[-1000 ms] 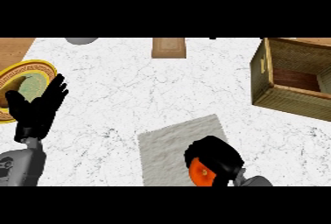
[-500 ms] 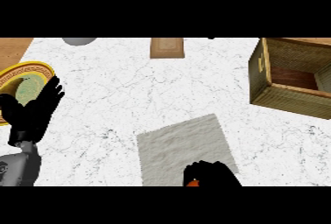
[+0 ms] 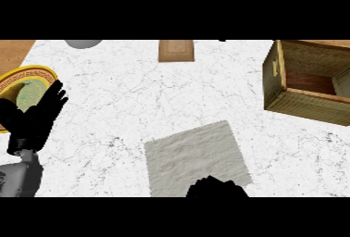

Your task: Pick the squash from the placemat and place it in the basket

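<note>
Across the whole view spreads the white, finely veined tabletop (image 3: 171, 92), with a strip of wooden surface at its upper left corner.

Upper right: a woven basket (image 3: 277, 78) with a square opening, set at a slant, its brown inner floor showing; nothing can be seen inside it.

Lower centre: a pale grey placemat (image 3: 195, 155), lying flat and slightly turned, well apart from the basket. Its visible surface carries nothing.

Left edge: a round plate (image 3: 27, 76) with a yellow patterned rim and greenish centre, partly covered by the left robot hand (image 3: 34, 118). That robot hand is open, fingers straight and pointing up the view, resting at the end of a grey forearm (image 3: 21, 178) that enters from the lower left.

Bottom edge, centre: the right robot hand (image 3: 215, 187), seen only as a dark shape overlapping the near edge of the placemat. Whether its fingers are curled or straight cannot be told, since most of it lies below the view's edge.

Top edge: a small tan wooden block (image 3: 176, 50), and to its left a grey rounded object (image 3: 83, 43), cut off by the edge and possibly a bowl.

Squash: not visible anywhere; it may be hidden by the right robot hand.
</note>
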